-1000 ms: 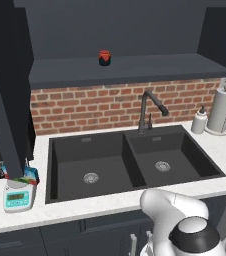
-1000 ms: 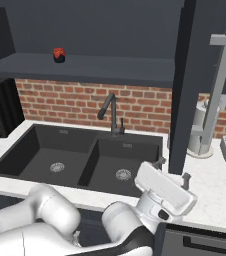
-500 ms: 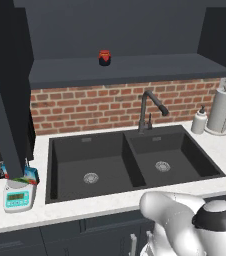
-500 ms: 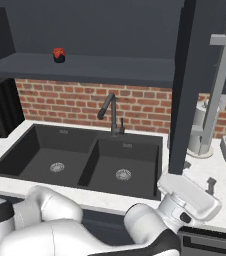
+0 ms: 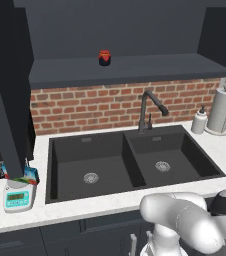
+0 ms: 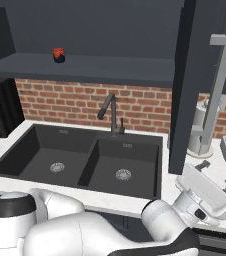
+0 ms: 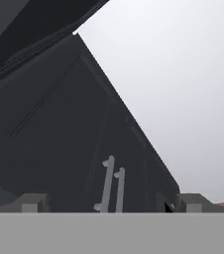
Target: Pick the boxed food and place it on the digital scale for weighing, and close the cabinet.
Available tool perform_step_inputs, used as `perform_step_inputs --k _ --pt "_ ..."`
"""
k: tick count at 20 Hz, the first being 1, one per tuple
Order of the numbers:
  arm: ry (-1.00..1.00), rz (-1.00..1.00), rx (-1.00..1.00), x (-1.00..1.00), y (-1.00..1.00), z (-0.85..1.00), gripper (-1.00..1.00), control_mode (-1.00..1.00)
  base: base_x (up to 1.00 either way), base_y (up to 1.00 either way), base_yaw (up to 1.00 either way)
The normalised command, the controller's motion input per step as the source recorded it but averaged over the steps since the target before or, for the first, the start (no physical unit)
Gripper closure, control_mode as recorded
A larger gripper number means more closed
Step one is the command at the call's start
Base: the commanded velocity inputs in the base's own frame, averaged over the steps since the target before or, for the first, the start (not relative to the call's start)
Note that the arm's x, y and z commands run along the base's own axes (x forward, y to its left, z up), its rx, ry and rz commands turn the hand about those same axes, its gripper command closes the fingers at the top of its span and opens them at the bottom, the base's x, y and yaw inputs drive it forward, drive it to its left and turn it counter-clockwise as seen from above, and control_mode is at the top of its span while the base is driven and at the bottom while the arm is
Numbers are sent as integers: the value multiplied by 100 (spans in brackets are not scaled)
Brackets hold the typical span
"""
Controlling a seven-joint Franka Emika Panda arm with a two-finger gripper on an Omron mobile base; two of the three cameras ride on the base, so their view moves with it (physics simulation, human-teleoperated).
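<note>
The hand [image 6: 215, 176] has swung over to the lower right of the right base view, fingers spread and empty, toward the cabinet [image 6: 192, 85] door. The box [image 5: 29, 173] already lies on the scale [image 5: 19, 195] at lower left, so closing remains.

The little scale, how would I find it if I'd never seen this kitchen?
Start at the big black double sink and look along the white counter to its left end. The scale sits there near the front edge, small, pale grey, with a teal front and a tiny display.
</note>
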Motion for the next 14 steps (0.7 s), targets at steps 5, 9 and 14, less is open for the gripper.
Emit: perform_step_inputs --k 5,9,14 --pt "0 -7 0 13 -20 0 -100 -100 0 0 0" --pt "-1 -3 0 1 -25 9 -100 -100 0 0 0" --pt "1 0 -4 -11 -15 37 -100 -100 0 0 0"
